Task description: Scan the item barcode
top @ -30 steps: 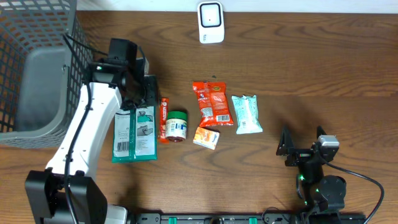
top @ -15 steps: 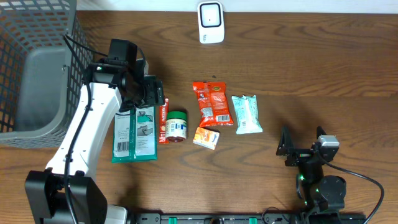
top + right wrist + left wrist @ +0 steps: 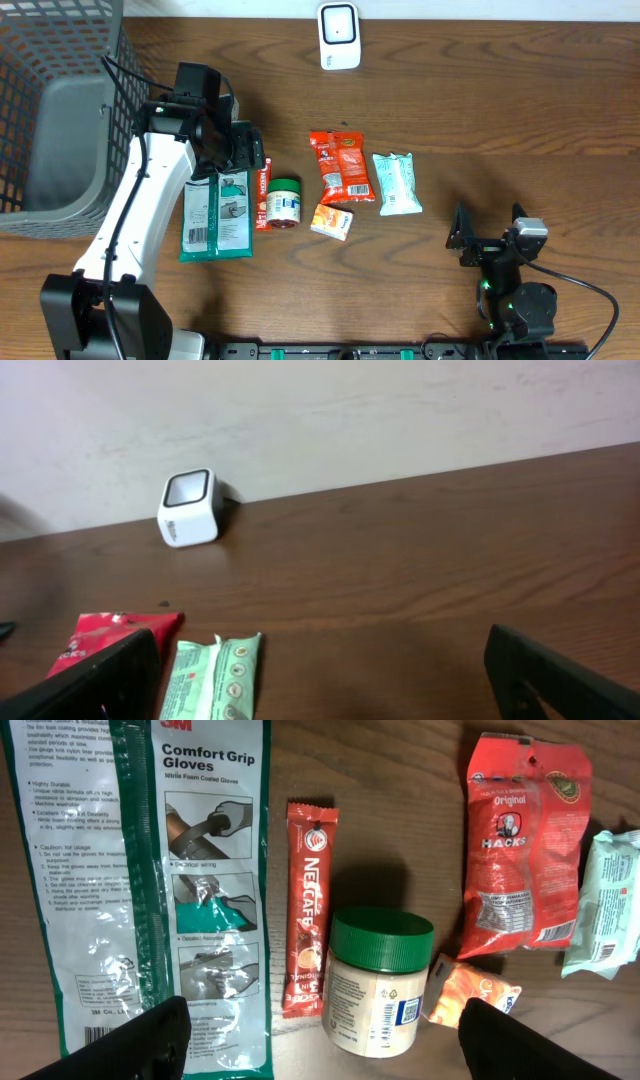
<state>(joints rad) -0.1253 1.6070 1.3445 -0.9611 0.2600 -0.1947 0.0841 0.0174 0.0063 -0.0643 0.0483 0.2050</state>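
Note:
Several items lie mid-table: a green-and-white gloves pack [image 3: 217, 213] [image 3: 150, 870], a red Nescafe stick [image 3: 264, 190] [image 3: 308, 910], a green-lidded jar [image 3: 284, 202] [image 3: 378, 982] lying on its side with its barcode showing, a small orange packet [image 3: 332, 221] [image 3: 470, 995], a red Hacks bag [image 3: 342, 166] [image 3: 525, 845] and a mint wipes pack [image 3: 397, 183] [image 3: 210, 675]. The white scanner [image 3: 339, 36] [image 3: 188, 508] stands at the far edge. My left gripper [image 3: 240, 150] [image 3: 325, 1035] hovers open over the stick and jar, holding nothing. My right gripper [image 3: 488, 232] [image 3: 320, 680] stands open and empty at the front right.
A grey wire basket [image 3: 50, 110] fills the far left corner beside the left arm. Bare wood lies between the wipes pack and the right gripper, and around the scanner.
The left gripper's jaws have spread wider above the stick and jar. The left arm has barely shifted. The right arm and all items are where they were.

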